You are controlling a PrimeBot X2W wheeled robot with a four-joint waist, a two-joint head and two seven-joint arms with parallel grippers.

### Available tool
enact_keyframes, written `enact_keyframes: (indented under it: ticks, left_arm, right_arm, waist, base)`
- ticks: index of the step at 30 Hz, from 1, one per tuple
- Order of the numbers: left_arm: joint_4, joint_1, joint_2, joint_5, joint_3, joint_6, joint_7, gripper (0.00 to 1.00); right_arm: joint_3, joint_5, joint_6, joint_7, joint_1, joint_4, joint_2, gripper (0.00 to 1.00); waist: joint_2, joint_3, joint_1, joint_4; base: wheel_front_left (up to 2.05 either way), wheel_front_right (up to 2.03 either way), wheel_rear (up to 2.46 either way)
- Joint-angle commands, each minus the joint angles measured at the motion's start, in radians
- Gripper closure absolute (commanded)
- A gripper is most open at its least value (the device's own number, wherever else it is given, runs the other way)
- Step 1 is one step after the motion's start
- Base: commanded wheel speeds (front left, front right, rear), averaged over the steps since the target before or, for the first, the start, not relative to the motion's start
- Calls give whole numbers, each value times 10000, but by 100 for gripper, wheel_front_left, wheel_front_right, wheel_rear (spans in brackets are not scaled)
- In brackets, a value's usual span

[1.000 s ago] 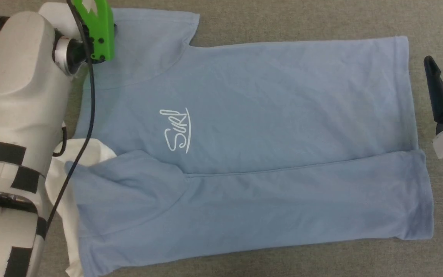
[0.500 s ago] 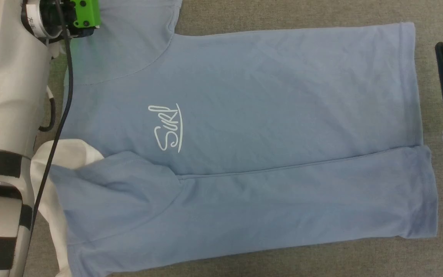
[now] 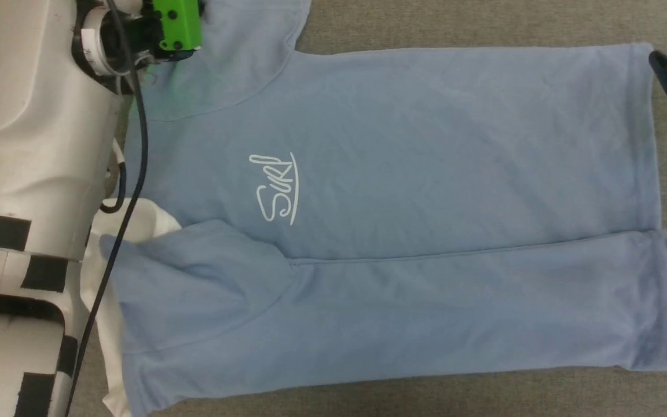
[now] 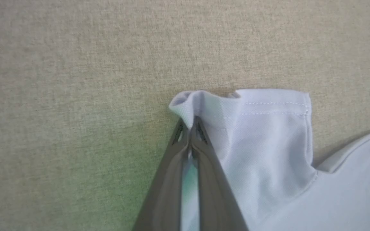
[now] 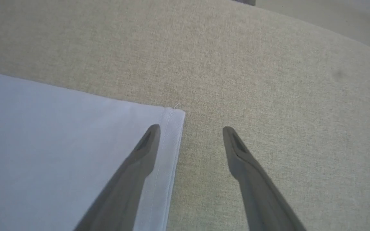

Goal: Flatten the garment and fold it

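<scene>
Light blue short-sleeved knit polo shirt (image 3: 426, 174) flat on the beige woven surface (image 3: 484, 23), long axis running across my head view.
I see its white collar (image 3: 136, 223) toward the robot's left and its hem (image 3: 646, 145) toward the right, with the white "Surf" script (image 3: 275, 188) face up and the near long side folded over the body. My left pincer (image 4: 189, 123) is pressed together, pinching the bunched corner of the far sleeve (image 4: 268, 128). My right pincer (image 5: 191, 129) is spread at the hem's far corner, one finger above cloth, the other above bare surface; I cannot tell if either touches.
</scene>
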Motion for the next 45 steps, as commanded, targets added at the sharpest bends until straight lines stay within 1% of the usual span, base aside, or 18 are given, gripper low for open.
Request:
enact_keyframes:
  ticks: [1,3,5,11,16,17,18,19,20,23,28,35,42,45]
  left_arm:
    - [-206,148,29,-98,-35,-52,-28,100]
    - [-471,190,40,-114,-49,-32,2,100]
    - [-716,233,59,-126,-69,-19,38,100]
    - [-1321,350,116,-206,-49,27,59,100]
    - [-1613,457,137,-274,-37,28,13,100]
    - [-1659,487,146,-289,-34,29,3,100]
    - [-1692,508,154,-301,-30,30,-3,100]
    - [-1733,529,165,-313,-23,32,-22,100]
    - [-1756,547,173,-323,-18,33,-34,100]
    - [-1812,619,205,-372,11,23,-92,100]
    - [-1934,749,262,-450,106,-142,-467,100]
    - [-2058,1104,415,-618,285,-559,-1165,100]
    - [-2637,1853,858,-870,436,-1121,-1894,100]
    - [-2932,2290,1047,-1021,533,-1245,-2216,100]
  right_arm:
    - [138,-167,-13,637,-325,79,-17,0]
    - [386,-364,-13,1493,-575,162,-102,0]
    - [607,-476,-13,2109,-782,218,-157,0]
    - [1272,-749,-13,3135,-1152,409,-418,0]
    - [1470,-600,-13,3797,-1031,540,-559,0]
    - [1425,-546,-13,3944,-976,563,-560,6]
    - [1390,-498,-13,4060,-930,566,-560,57]
    - [1333,-458,-13,4142,-890,534,-559,87]
    - [1293,-431,-13,4164,-866,497,-561,100]
    - [1092,-364,-13,4038,-823,354,-565,100]
    - [762,-286,-13,3289,-817,242,-417,100]
    - [429,-6,-13,2002,-564,320,-188,100]
    - [492,397,-13,952,172,434,-167,100]
    - [427,556,-13,538,533,439,-180,100]
  waist:
    - [-1,136,-1,221]
    - [-1,224,-1,350]
    - [-1,335,-1,482]
    - [-1,651,-1,785]
    - [-1,752,-1,927]
    - [-1,756,-1,942]
    - [-1,758,-1,949]
    - [-1,762,-1,955]
    - [-1,759,-1,957]
    - [-1,720,-1,939]
    - [-1,401,-1,866]
    - [-1,-671,-1,769]
    - [-1,-1810,-1,696]
    - [-1,-2209,-1,699]
  base:
    - [0,0,0]
    - [0,0,0]
    - [0,0,0]
    - [0,0,0]
    - [0,0,0]
    - [0,0,0]
    - [0,0,0]
    - [0,0,0]
    - [0,0,0]
    - [0,0,0]
    - [0,0,0]
    - [0,0,0]
    - [0,0,0]
    - [0,0,0]
